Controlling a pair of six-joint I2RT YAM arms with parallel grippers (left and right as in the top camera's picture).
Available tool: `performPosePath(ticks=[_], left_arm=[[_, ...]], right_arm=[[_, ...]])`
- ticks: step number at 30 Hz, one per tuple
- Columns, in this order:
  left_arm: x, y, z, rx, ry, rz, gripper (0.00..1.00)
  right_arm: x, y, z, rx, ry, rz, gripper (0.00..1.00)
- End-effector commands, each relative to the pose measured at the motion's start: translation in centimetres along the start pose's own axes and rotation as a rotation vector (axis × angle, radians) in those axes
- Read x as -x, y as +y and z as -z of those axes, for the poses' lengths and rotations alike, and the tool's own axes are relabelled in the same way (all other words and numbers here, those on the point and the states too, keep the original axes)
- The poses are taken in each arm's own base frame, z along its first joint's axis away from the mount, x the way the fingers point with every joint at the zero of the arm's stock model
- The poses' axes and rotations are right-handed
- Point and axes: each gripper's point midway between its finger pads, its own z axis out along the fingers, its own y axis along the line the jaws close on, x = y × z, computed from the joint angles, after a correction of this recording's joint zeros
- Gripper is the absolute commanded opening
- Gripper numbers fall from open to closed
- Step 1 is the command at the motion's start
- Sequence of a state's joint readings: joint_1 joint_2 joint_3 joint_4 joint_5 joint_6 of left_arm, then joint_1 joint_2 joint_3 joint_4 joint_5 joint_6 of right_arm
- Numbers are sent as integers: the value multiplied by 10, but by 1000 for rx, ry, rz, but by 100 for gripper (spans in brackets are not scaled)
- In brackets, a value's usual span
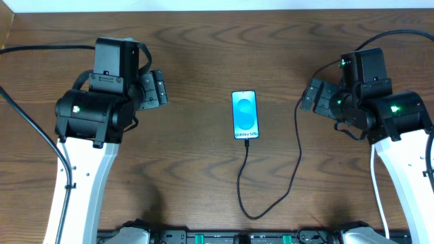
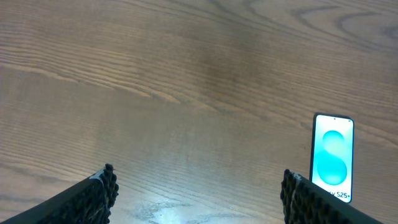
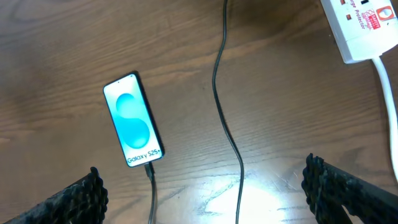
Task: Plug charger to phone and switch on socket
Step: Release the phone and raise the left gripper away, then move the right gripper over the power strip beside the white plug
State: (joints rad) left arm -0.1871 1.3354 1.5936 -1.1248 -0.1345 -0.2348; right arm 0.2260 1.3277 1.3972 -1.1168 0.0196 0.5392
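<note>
The phone [image 1: 245,114] lies flat mid-table, its blue-teal "Galaxy" screen lit; it also shows in the left wrist view [image 2: 332,158] and the right wrist view [image 3: 132,119]. The black charger cable [image 1: 245,177] is plugged into the phone's bottom edge, loops toward the front and runs up to the right [image 3: 225,112]. The white socket strip [image 3: 356,23] with red markings shows only in the right wrist view's top right corner; it is hidden under the right arm in the overhead view. My left gripper [image 2: 198,194] is open and empty left of the phone. My right gripper [image 3: 205,193] is open and empty above the cable.
The wooden table [image 1: 203,54] carries both arms; the left arm [image 1: 102,108] stands at the left, the right arm [image 1: 380,108] at the right. A white cord [image 3: 390,106] leaves the socket strip. Black base hardware lines the front edge [image 1: 230,237].
</note>
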Motion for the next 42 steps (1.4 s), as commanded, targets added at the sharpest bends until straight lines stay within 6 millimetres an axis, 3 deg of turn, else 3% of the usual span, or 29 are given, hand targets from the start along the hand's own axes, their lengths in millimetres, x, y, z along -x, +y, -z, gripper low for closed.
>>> performPosePath(ticks=[1,9,16,19,24,31,36,42], left_arm=[[2,2,1,15,-4,-11,86],[2,2,1,15,-4,-11,86],[2,2,1,15,-4,-11,86],[2,2,1,15,-4,-11,86],[2,2,1,15,-4,-11,86],[2,2,1,15,-4,-11,86],[2,2,1,15,-4,-11,86],[2,2,1,15,-4,-11,86]], right_arm=[[0,-2,1,-11,-8,28,99],[9,5,4,23,-41,168,99],[40,10,31,194,-73,210,99],[62,-4,43,216,-83,202,99],[99,-52,44,142,-26,155,99],[142,-110,14,80,46,91,99],[162,-145,-31,63,69,80,99],[180,-168,-82,56,61,74,99]])
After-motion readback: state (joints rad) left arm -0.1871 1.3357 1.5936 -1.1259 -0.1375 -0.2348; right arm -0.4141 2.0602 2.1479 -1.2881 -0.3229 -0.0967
